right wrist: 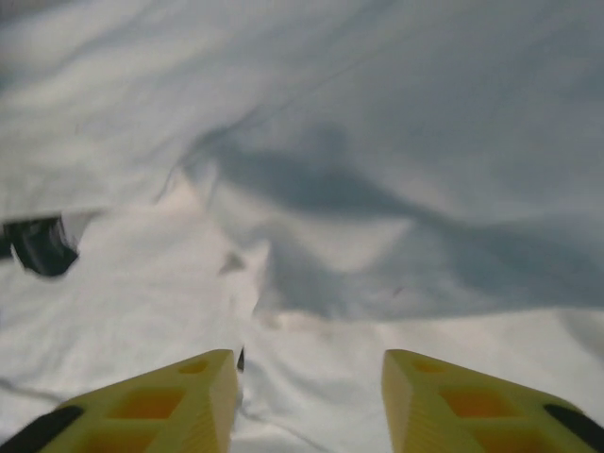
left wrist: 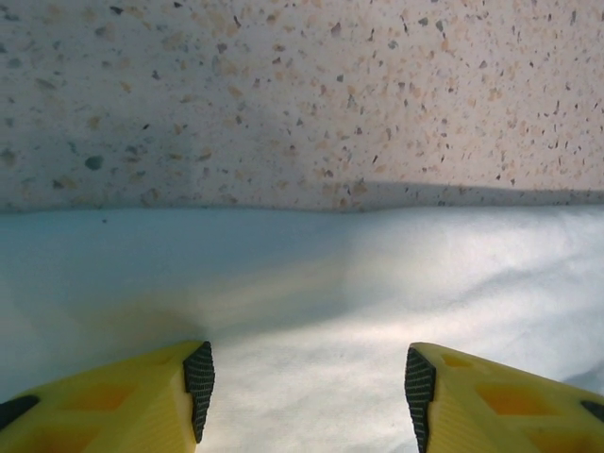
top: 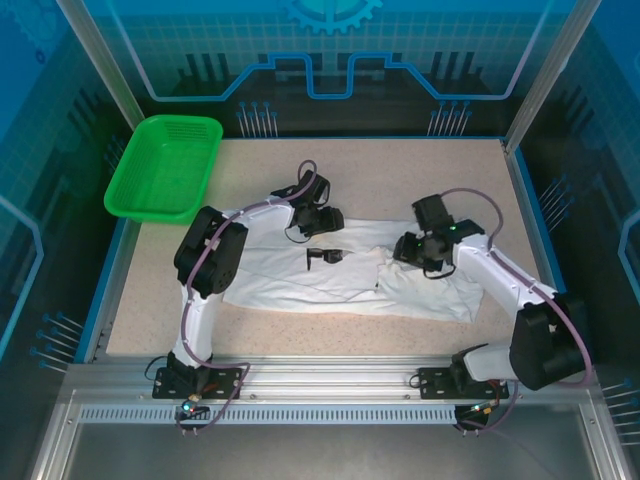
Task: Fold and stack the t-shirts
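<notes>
Counting from where I stand: 1 white t-shirt (top: 340, 280) that I can make out, 1 green basket (top: 165, 170), 2 arms, 2 grippers. The shirt lies spread across the middle of the speckled table (top: 400, 170), long side running left-right. It's flat on the left and bunched up w/ folds on the right; can't tell if that heap is a 2nd shirt. There's 1 small black print (top: 322, 256) approx. mid-cloth, facing up.

The left gripper (left wrist: 307, 377) hangs low over the shirt's far edge, w/ bare table just beyond. Its 2 yellow fingers (left wrist: 142, 415) are spread wide, w/ nothing between them but cloth underneath. The right gripper (right wrist: 310, 368) sits over the rumpled right part, w/ the print off to its left. Its jaws are apart too and not pinching any fabric.

The basket is at the far-left corner, partly off the table edge and well apart from the shirt.
</notes>
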{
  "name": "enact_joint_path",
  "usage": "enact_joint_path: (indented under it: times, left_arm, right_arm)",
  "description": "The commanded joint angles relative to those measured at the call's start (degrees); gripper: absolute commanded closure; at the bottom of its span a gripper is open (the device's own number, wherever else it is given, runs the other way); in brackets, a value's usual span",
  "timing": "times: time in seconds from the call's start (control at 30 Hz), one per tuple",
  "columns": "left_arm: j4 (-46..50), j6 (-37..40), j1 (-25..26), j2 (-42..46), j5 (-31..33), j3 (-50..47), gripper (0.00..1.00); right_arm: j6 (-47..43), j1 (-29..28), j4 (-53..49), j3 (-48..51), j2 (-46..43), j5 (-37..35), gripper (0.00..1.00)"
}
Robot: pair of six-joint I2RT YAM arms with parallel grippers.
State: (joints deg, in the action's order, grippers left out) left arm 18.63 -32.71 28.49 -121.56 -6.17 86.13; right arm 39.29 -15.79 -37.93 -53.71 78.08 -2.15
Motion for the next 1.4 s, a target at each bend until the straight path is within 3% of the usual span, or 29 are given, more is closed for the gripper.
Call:
enact_joint_path:
  times: [0.0, 0.17, 0.33, 0.47, 0.77, 0.9, 1.1, 1.37]
  left_arm:
    - [3.8, 3.0, 1.7, 3.8, 0.0, 5.4, 0.45]
    - [10.0, 4.9, 5.2, -4.1, -5.0, 19.2, 0.60]
    - [11.6, 5.2, 8.0, -14.1, -12.2, 30.9, 0.61]
    - [15.0, 6.2, 9.5, -20.8, -12.9, 37.7, 0.61]
    - [13.6, 7.0, 9.5, -21.9, -13.0, 36.6, 0.58]
    - [13.2, 8.1, 9.6, -21.0, -13.6, 36.7, 0.56]
    - [13.3, 11.0, 11.0, -16.6, -13.2, 35.3, 0.56]
    - [14.3, 12.5, 11.5, -16.9, -10.1, 33.3, 0.57]
  right_arm:
    - [-4.4, 4.0, 0.0, -3.0, 5.1, 0.8, 0.63]
    - [-6.8, 8.2, -0.5, -6.2, 14.6, 3.5, 0.81]
    - [-7.3, 8.2, 1.6, -3.7, 16.7, 4.7, 0.82]
    - [-6.9, 6.9, 2.1, 0.7, 15.5, 7.8, 0.83]
    - [-4.0, 0.5, 0.7, 9.4, 3.3, 14.5, 0.78]
    - [-4.1, 3.9, -0.5, 8.6, -1.0, 15.0, 0.68]
    - [-4.0, 12.0, 1.1, 9.1, 0.0, 11.9, 0.67]
    - [-3.7, 12.9, 5.3, 15.6, 4.3, 14.2, 0.67]
